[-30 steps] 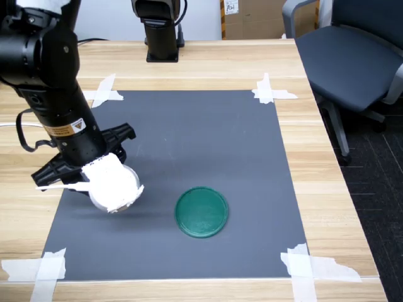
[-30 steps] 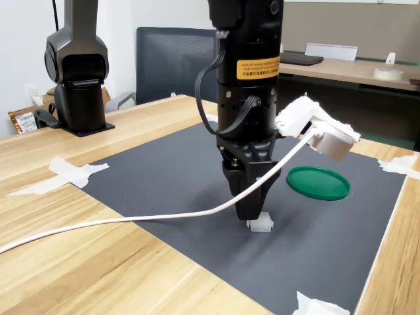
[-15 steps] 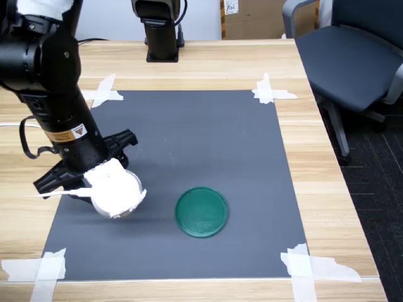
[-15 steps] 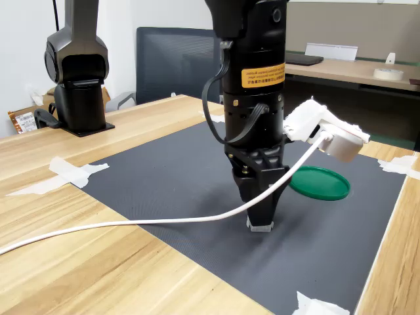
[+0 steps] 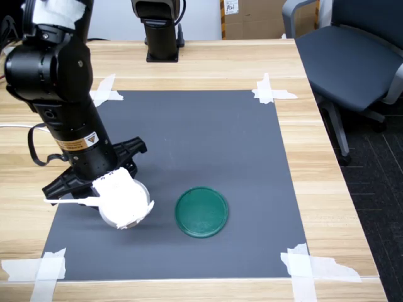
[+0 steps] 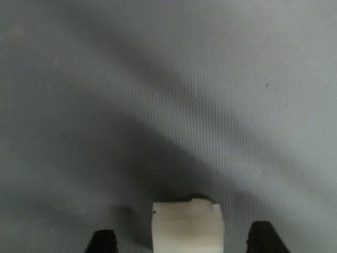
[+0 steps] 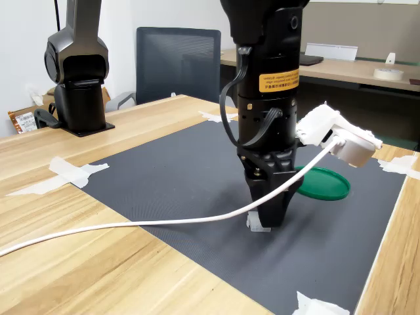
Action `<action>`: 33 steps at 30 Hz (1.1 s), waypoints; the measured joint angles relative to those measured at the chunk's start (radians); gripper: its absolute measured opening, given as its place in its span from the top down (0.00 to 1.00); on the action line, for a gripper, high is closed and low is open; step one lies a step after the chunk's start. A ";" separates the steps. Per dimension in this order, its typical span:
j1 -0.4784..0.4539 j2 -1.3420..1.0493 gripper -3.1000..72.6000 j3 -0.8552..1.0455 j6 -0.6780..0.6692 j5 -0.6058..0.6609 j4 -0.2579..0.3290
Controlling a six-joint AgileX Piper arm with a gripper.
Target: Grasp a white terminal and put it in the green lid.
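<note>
**Gripper down over the white terminal**

I see the gripper [image 7: 268, 222] lowered to the dark mat [image 7: 184, 177] on the counter [image 7: 85, 262]. In the wrist view the white terminal [image 6: 187, 226] sits between the two dark fingertips [image 6: 101, 241], with a gap on each side, so the jaws stand open and hold nothing. In the second exterior view the terminal peeks out at the gripper's base. The green lid [image 5: 201, 212] lies flat on the mat, near the gripper, apart from it.
</note>
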 joint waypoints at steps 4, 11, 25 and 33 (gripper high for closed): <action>0.000 0.013 0.32 0.000 0.012 0.008 -0.029; 0.000 0.032 0.32 0.000 0.018 0.026 -0.055; 0.000 0.043 0.32 -0.006 0.023 0.025 -0.064; 0.000 0.043 0.39 -0.006 0.038 0.031 -0.067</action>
